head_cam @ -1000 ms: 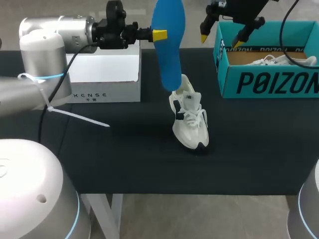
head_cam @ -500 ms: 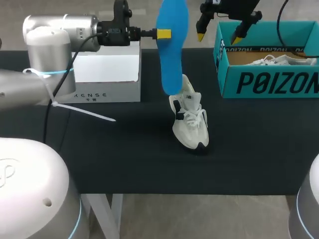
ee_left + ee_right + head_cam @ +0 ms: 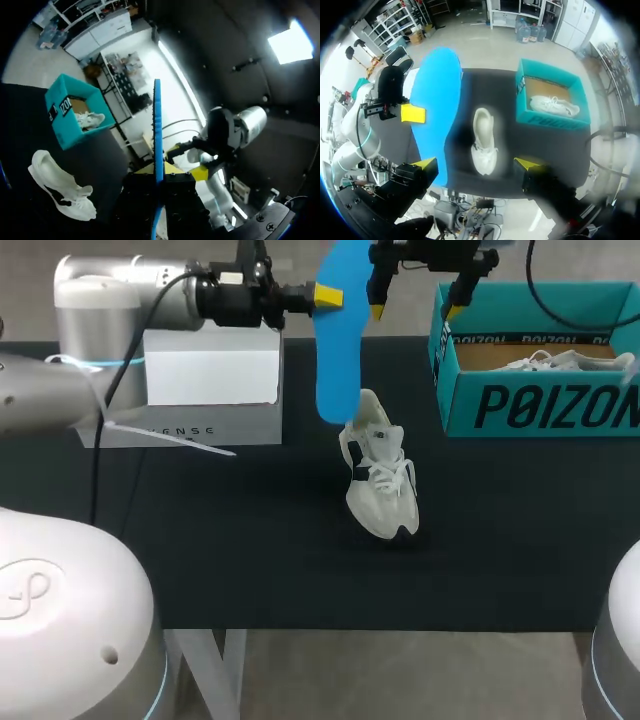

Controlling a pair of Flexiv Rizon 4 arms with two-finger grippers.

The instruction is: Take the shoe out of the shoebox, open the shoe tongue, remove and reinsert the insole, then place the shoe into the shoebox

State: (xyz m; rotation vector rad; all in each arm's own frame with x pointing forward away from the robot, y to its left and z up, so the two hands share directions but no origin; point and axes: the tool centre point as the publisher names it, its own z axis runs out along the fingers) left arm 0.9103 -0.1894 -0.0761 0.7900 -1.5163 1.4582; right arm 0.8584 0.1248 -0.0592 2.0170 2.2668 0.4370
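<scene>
Since a second ago the right tool (image 3: 412,308) has swung from above the teal cardboard shoebox (image 3: 530,405) toward the long blue foam insole (image 3: 336,360); the left tool (image 3: 330,297) has barely risen.

Head view: the left tool is clamped on the insole's upper part. The insole hangs below it, its lower end at the heel of the white lace-up sneaker (image 3: 382,490), which stands on the black counter (image 3: 250,540). The right tool, fingers spread and empty, hovers just beside the insole.

Left wrist view: the insole runs edge-on between the fingers, which show on both sides of it.

Right wrist view: the sneaker lies far below the spread tips, and the shoebox beside them holds a second shoe.

The insole looks removed, so reinsertion comes next: its end must be steered into the sneaker's opening, perhaps with the right tool steadying. Whether insole and sneaker touch is unclear, and the head view cuts off the shoebox.
</scene>
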